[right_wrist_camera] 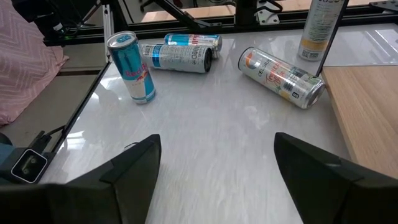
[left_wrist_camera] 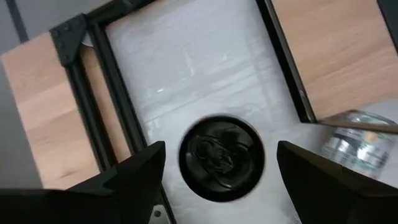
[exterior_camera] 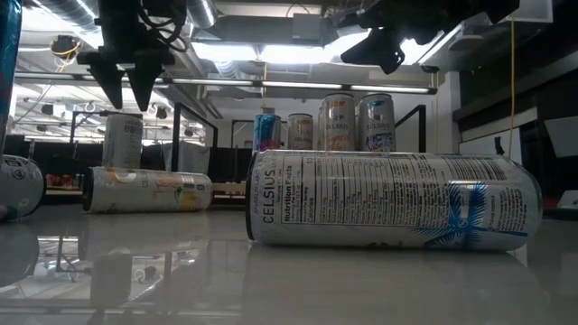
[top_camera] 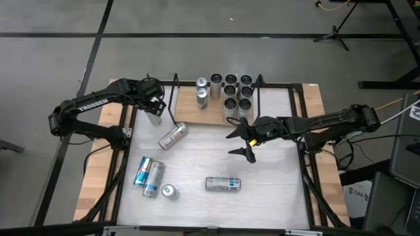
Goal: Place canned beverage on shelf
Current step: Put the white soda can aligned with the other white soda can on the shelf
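Six cans wait on the white worktop [top_camera: 275, 196] and the shelf [top_camera: 187, 114] is not yet full, so by my reckoning the job is well under way but far from over. At far left, my left arm [top_camera: 85, 108] hangs over an upright can [top_camera: 154, 118] just beside the shelf's left end. Its left jaws are spread to either side of the can's dark top [left_wrist_camera: 219, 158], above it and gripping nothing. That can looks like the next to go. Nearer the front, a blue can and a silver one lie side by side, with a small upright can [top_camera: 169, 191] just beside them. A pale can [top_camera: 172, 136] lies tilted near the shelf's front edge. On the shelf stand two cans [top_camera: 202, 92] at mid-board and a tight cluster [top_camera: 236, 92] toward its right end, all upright. Further right, a silver can [top_camera: 223, 183] lies alone on its side. My right arm [top_camera: 328, 123] waits over the worktop just in front of the shelf, its right jaws spread wide and empty.

From worktop height, the silver can blocks most of the shelf board. The cluster's count is hard to settle from above. My left fingers [left_wrist_camera: 124, 180] do not touch the upright can.
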`<state>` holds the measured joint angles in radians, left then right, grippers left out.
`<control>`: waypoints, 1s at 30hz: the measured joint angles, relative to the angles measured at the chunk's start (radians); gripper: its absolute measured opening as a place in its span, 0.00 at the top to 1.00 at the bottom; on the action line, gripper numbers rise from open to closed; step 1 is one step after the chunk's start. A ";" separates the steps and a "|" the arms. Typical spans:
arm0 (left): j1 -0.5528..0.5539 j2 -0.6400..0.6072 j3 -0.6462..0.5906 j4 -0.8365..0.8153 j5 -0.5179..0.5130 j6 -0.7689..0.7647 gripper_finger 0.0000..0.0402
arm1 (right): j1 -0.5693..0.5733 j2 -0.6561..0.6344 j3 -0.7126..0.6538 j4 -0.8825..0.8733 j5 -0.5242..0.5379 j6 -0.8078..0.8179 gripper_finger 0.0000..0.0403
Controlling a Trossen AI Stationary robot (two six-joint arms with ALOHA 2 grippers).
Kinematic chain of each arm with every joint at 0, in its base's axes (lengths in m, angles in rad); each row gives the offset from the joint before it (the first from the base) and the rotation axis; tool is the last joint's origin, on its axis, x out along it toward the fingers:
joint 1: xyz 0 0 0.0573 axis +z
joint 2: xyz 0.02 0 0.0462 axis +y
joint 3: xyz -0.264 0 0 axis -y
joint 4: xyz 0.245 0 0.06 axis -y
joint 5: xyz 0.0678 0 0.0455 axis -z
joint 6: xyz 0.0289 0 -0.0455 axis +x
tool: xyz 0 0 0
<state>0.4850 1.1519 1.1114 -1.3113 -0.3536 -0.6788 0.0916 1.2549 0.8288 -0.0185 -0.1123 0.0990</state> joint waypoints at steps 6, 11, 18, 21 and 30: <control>0.000 0.000 0.000 0.000 -0.032 0.000 0.26 | 0.000 0.000 0.000 0.000 0.000 0.000 0.25; 0.000 0.000 0.000 0.000 -0.032 0.000 0.26 | 0.000 0.000 0.000 0.000 0.000 0.000 0.25; 0.000 0.000 0.000 0.000 -0.031 0.009 0.26 | 0.000 0.000 0.000 -0.001 0.000 0.000 0.25; 0.000 0.000 0.000 -0.001 -0.031 0.017 0.26 | 0.000 0.000 0.000 -0.004 0.000 0.000 0.25; 0.000 0.000 0.000 -0.001 -0.030 0.026 0.17 | 0.000 0.000 0.000 -0.007 0.000 0.000 0.25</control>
<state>0.4850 1.1519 1.1118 -1.3121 -0.3839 -0.6525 0.0917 1.2549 0.8288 -0.0254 -0.1123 0.0990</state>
